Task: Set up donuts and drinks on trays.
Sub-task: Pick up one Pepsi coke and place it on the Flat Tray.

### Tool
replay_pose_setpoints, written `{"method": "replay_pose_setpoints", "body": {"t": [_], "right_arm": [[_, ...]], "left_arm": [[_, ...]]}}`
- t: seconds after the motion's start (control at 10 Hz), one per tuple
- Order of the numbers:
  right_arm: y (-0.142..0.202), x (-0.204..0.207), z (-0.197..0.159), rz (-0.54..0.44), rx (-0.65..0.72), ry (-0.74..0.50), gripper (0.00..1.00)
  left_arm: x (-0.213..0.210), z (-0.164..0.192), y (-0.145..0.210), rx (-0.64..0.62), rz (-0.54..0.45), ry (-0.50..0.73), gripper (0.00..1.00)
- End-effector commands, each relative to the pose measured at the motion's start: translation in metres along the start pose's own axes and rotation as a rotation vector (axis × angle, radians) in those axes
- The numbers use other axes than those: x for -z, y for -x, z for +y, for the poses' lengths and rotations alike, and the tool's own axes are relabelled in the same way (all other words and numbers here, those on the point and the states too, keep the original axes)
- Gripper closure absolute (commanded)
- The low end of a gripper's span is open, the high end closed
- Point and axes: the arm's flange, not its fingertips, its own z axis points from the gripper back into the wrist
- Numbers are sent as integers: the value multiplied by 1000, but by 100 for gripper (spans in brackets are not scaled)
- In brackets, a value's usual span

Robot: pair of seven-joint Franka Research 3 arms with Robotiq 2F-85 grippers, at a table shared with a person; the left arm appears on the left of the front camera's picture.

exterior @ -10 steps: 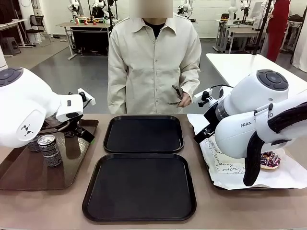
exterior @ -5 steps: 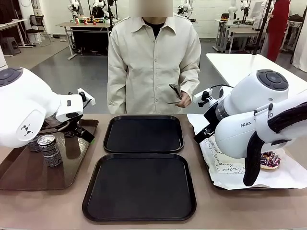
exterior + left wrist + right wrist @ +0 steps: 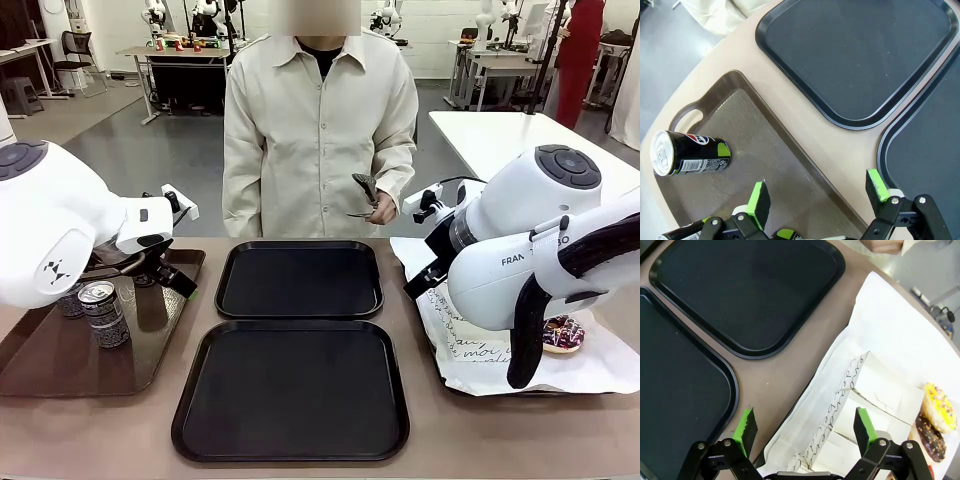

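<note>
right gripper (image 3: 805, 416) spread wide, two black trays (image 3: 747, 295), donuts (image 3: 939, 413) on white paper (image 3: 890, 335)

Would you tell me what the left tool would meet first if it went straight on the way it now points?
Probably the brown tray, near its rim: the open left tool straddles that edge, with bare table just beyond. The can sits well aside. Depth is unclear.

black trays (image 3: 300, 280), brown tray (image 3: 60, 365), yellow sprinkled donut (image 3: 940, 407)
</note>
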Motion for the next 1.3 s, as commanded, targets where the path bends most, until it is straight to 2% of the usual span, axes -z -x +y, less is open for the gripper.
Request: {"method": "replay_pose_setpoints", "body": {"t": [0.0, 0.1, 0.4, 0.5, 0.7, 0.8, 0.9, 1.0, 1.1, 1.2], "right_arm": [[0, 0, 0, 0, 0, 0, 0], [0, 0, 0, 0, 0, 0, 0], [32, -73, 30, 91, -52, 48, 0], [56, -97, 37, 172, -60, 67, 0], [109, -129, 52, 316, -65, 16, 0], [136, -139, 64, 363, -91, -42, 0], [157, -133, 62, 360, -100, -82, 0], [147, -110, 25, 234, -84, 241, 0], [31, -144, 41, 380, -85, -13, 0], [31, -144, 41, 380, -85, -13, 0]], "left_arm": [[0, 0, 0, 0, 0, 0, 0], [0, 0, 0, 0, 0, 0, 0], [-108, -29, 26, 103, 49, 57, 0], [-129, -33, 47, 141, 126, 107, 0], [-146, -41, 90, 173, 254, 153, 0], [-149, -43, 106, 174, 285, 178, 0], [-142, -47, 119, 150, 290, 174, 0], [-156, -36, 27, 165, 269, 147, 0], [-156, -36, 27, 165, 269, 147, 0], [-156, -36, 27, 165, 269, 147, 0]]}}
